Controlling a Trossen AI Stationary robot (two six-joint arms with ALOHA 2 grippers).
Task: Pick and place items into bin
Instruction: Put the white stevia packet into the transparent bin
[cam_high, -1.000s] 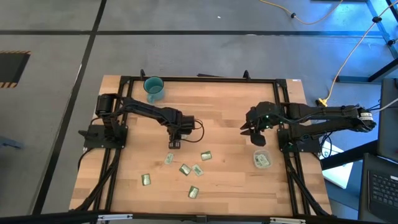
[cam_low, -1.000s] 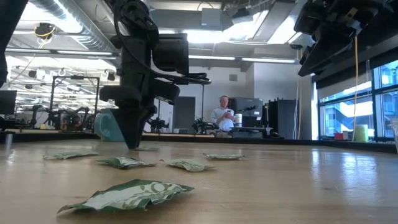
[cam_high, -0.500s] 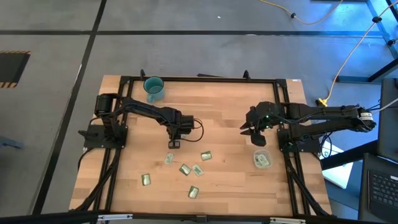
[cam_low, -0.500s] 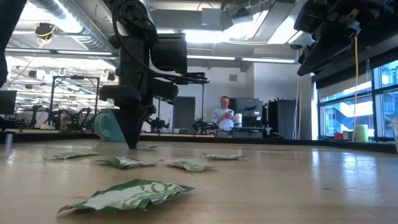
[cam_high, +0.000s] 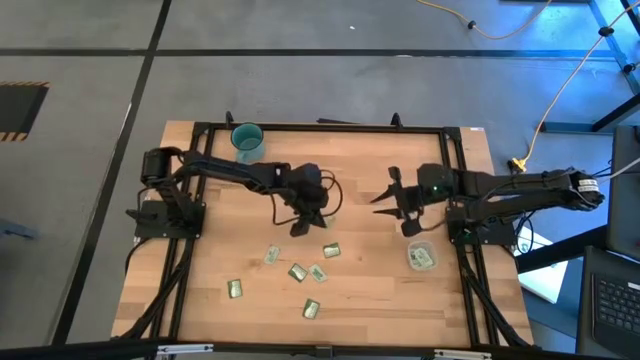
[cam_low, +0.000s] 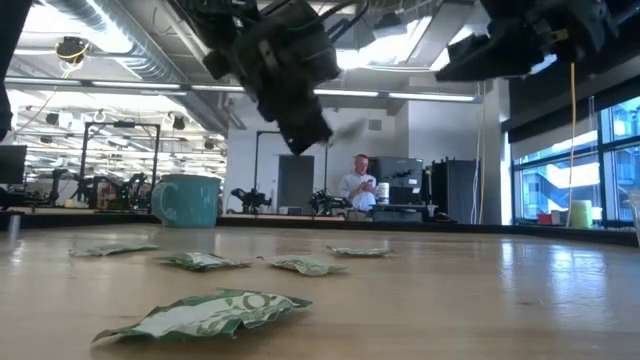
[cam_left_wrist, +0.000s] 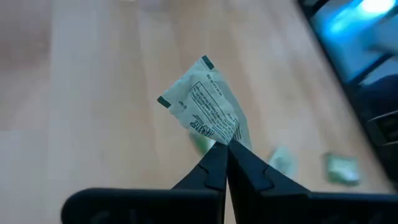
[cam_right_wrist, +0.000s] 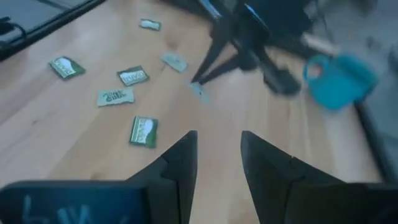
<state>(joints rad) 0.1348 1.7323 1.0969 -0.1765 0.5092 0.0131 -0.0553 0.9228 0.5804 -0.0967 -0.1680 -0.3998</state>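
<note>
1. So the left tool (cam_left_wrist: 227, 144) was down on the wooden table (cam_high: 360, 290) with its fingers apart a second ago; now it's pinched shut on a pale green foil-wrapped packet (cam_left_wrist: 207, 104) and has lifted clear of the wood, swinging toward the middle.
2. I'd read that as pick done, carry started. The drop still needs a trip across to the right side.
3. The right tool (cam_high: 392, 203) hangs above the table with its fingers partly spread, nothing between them, and hasn't changed its opening.
4. The bin, a small clear plastic cup (cam_high: 421, 256), sits near the right edge, just beside the right arm's base. There's at least 1 packet in it already, can't count more.
5. The teal ceramic mug (cam_high: 247, 141) at the far edge looks empty.
6. 6 loose packets (cam_high: 298, 272) lie on the table in front of the arms.
</note>
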